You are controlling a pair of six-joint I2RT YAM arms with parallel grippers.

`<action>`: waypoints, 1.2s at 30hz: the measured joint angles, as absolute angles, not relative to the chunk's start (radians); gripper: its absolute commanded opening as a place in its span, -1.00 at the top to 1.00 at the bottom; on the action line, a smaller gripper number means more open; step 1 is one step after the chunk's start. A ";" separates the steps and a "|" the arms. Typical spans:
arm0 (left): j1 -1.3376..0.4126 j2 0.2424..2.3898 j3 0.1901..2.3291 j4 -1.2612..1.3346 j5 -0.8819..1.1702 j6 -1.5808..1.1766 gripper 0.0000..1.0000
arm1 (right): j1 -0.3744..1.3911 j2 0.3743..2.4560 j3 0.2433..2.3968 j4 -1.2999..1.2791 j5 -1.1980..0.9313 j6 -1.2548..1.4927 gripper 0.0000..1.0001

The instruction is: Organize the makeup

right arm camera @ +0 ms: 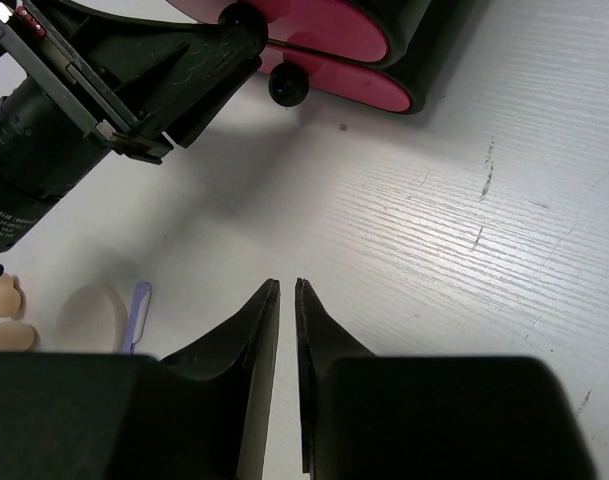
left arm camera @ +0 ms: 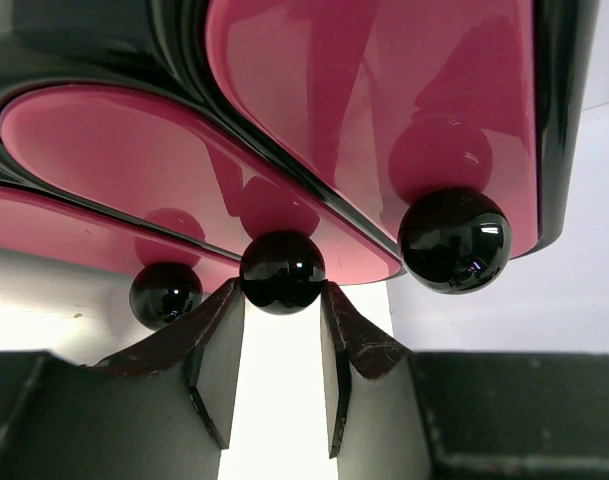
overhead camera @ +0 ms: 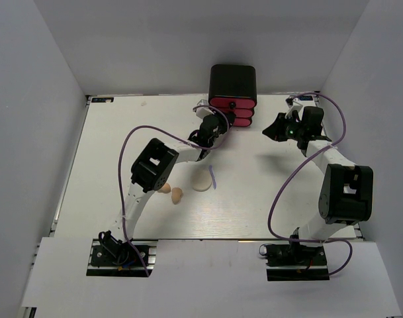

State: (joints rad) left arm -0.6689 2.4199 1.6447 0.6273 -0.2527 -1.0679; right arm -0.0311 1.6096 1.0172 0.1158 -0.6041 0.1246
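Left end effector (left arm camera: 282,290) straddles the glossy middle knob (left arm camera: 282,268), clamp unclear, right end effector (right arm camera: 287,284) nearly together, empty; I fear tips slipping off that round knob, puff (overhead camera: 202,181) and 2 sponges (overhead camera: 177,195) on counter (overhead camera: 287,199).

Desktop scene: a black box (overhead camera: 233,81) with three stepped pink drawers (overhead camera: 231,103), each bearing a glossy round black knob (left arm camera: 453,240), stands at the far edge of a pale wood-grain table (overhead camera: 241,205) enclosed by plain grey walls (overhead camera: 36,132).
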 measured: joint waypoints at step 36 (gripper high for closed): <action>-0.751 2.194 1.225 0.779 -0.144 -1.076 -0.16 | -0.031 1.573 0.999 0.112 -0.607 0.102 0.30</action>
